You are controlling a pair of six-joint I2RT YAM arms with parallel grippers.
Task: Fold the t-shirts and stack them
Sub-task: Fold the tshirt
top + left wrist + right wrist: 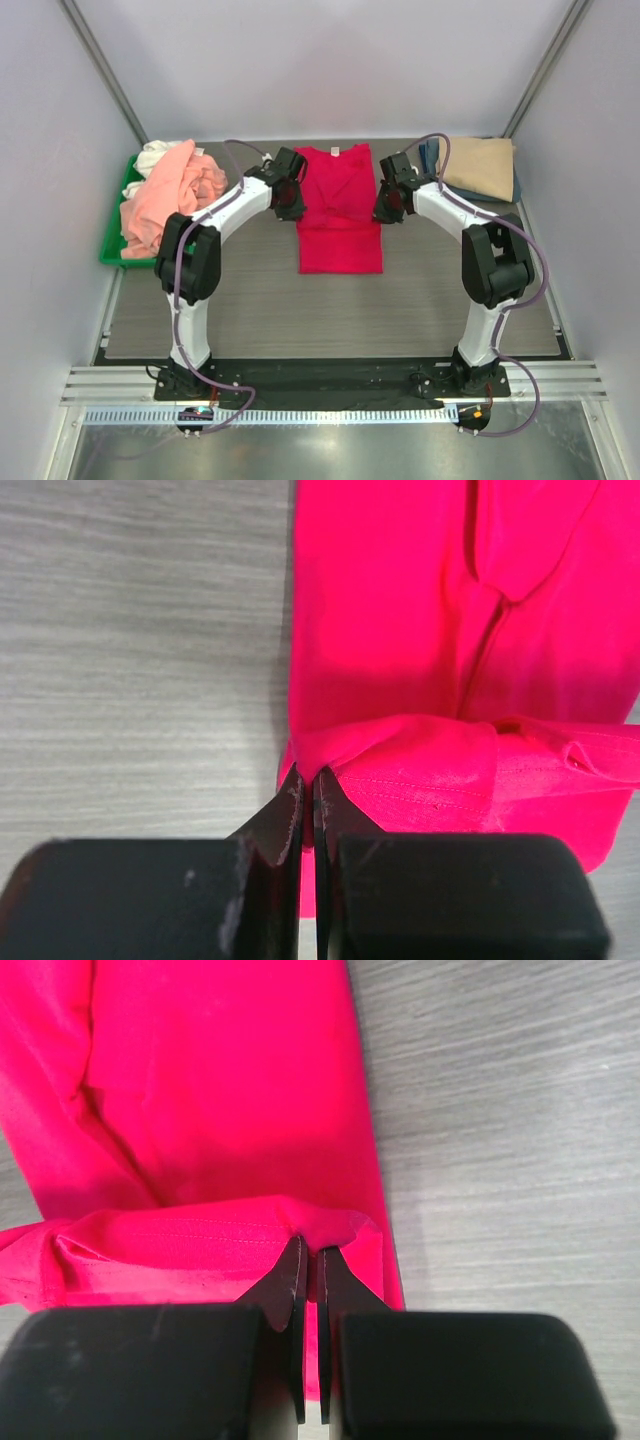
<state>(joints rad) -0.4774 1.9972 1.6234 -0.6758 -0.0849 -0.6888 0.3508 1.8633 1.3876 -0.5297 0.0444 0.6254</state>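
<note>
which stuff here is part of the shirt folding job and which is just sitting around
Part of the job:
crimson-red t-shirt, pinched by the left tool and right tool
salmon-pink t-shirt
white t-shirt
tan t-shirt, lying on a navy blue t-shirt

Just sitting around:
green plastic tray under the pink and white ones
table

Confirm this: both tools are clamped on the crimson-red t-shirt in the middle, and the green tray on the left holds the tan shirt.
The tray part is wrong. The top external view shows the green plastic tray holding the salmon-pink cloth shirt and white cloth shirt; the folded tan cloth shirt lies far right. The left tool and right tool are clamped on the crimson-red cloth t-shirt.
</note>
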